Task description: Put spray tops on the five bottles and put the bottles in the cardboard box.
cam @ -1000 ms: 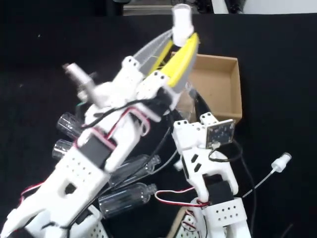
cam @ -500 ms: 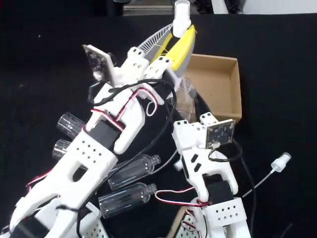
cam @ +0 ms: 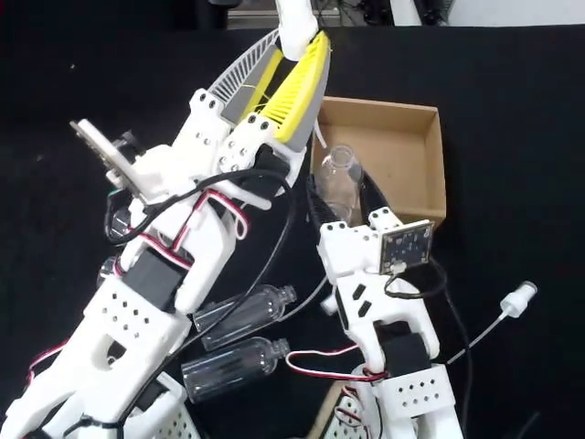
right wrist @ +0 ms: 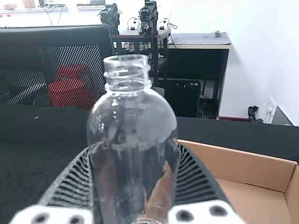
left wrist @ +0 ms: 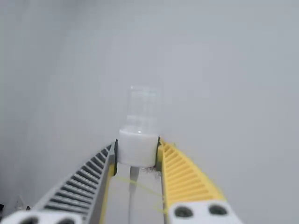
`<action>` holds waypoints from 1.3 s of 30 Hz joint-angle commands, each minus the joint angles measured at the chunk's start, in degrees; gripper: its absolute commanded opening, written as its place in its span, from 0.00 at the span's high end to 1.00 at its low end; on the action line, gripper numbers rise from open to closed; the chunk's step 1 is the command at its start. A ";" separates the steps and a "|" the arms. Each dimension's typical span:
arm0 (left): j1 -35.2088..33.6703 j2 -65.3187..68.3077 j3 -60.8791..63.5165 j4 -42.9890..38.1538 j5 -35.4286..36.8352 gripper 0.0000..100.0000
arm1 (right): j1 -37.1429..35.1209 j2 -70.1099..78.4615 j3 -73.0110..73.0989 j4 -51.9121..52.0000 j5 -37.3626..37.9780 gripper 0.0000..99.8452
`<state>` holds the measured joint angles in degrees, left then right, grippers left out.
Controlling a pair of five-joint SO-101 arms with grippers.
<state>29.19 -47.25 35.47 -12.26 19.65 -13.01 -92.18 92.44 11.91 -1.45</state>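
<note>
Left gripper [left wrist: 136,155] grips one spray top [left wrist: 138,137], right gripper [right wrist: 133,156] one bottle [right wrist: 128,112].

The left arm is swinging toward the upper left of the high view, carrying the left gripper [cam: 296,44] and the spray top [cam: 292,15] pinched in it away from above the cardboard box [cam: 433,157]. In doing so it is uncovering the bottle [cam: 340,176] held in the right gripper at the box's near left corner.
</note>
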 commanded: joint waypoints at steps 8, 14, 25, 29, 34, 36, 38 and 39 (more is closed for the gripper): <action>0.57 9.32 -4.88 -1.14 0.62 0.94 | -0.35 -1.71 -0.57 -2.02 -0.09 0.99; 0.04 7.03 -4.53 -2.55 0.62 0.94 | -0.35 -1.71 -0.57 -2.02 -0.09 0.99; 3.82 0.44 0.40 -3.96 0.35 0.94 | -0.35 -1.71 -0.57 -2.02 0.00 0.99; 3.47 5.89 -1.10 -5.36 0.26 0.94 | -0.35 -1.71 -0.57 -2.02 0.00 0.99; 1.63 10.55 -2.24 -6.86 0.35 0.94 | -0.35 -1.71 -0.57 -2.02 0.00 0.99; 1.54 10.73 -2.51 -6.51 0.35 0.94 | -0.35 -1.71 -0.57 -2.02 0.00 0.99; 1.54 10.64 -2.15 -6.42 0.26 0.94 | -0.35 -1.71 -0.57 -2.02 0.00 0.99; 1.54 10.73 -2.07 -6.24 0.26 0.94 | -0.35 -1.71 -0.57 -2.02 0.00 0.99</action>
<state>31.21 -36.53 36.70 -17.71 19.56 -13.01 -92.18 92.44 11.91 -1.45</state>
